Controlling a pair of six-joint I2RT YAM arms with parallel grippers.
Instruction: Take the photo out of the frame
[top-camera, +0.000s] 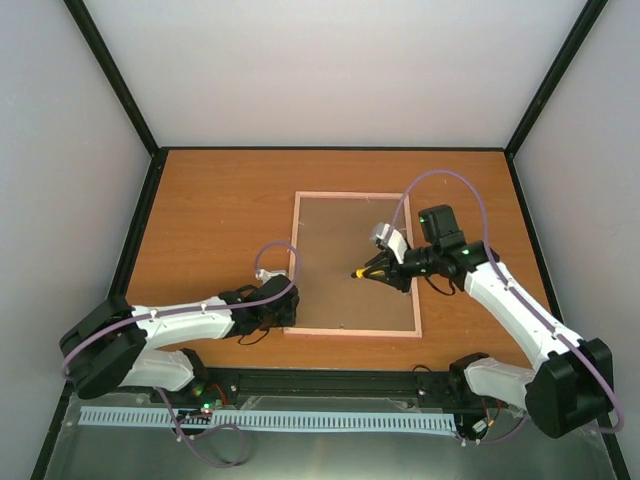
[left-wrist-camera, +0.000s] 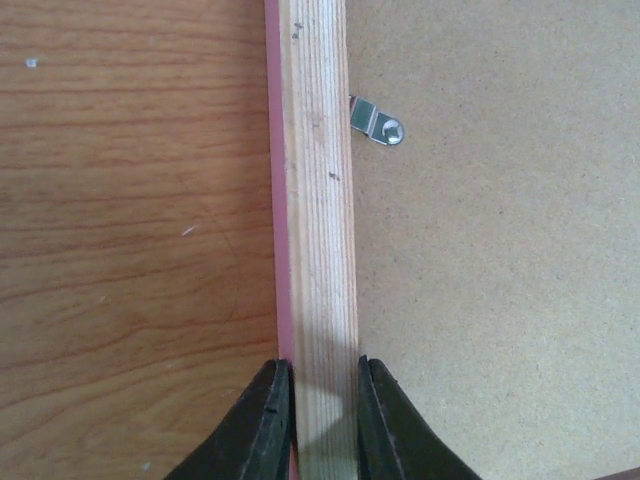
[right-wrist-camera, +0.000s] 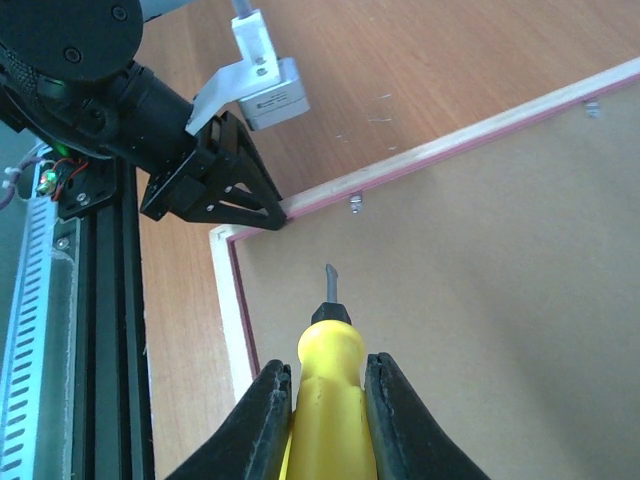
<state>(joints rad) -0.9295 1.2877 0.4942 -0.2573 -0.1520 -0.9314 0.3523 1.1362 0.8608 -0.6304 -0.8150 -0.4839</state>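
The pink frame (top-camera: 350, 194) lies face down on the wooden table, with the brown backing board (top-camera: 345, 260) filling it. The photo is hidden under the board. My left gripper (top-camera: 285, 300) is shut on the frame's left rail (left-wrist-camera: 318, 200) near its front corner, one finger on each side. My right gripper (top-camera: 385, 268) is shut on a yellow-handled screwdriver (right-wrist-camera: 330, 340) and holds it over the board (right-wrist-camera: 480, 300), tip pointing toward the left rail. A metal clip (left-wrist-camera: 380, 122) lies on the board beside the rail, and two clips (right-wrist-camera: 355, 205) show in the right wrist view.
A black metal rail (top-camera: 330, 380) and a white slotted cable tray (top-camera: 300, 420) run along the near edge. Black posts and pale walls enclose the table (top-camera: 220, 220) on three sides. The left arm (right-wrist-camera: 150, 100) shows in the right wrist view.
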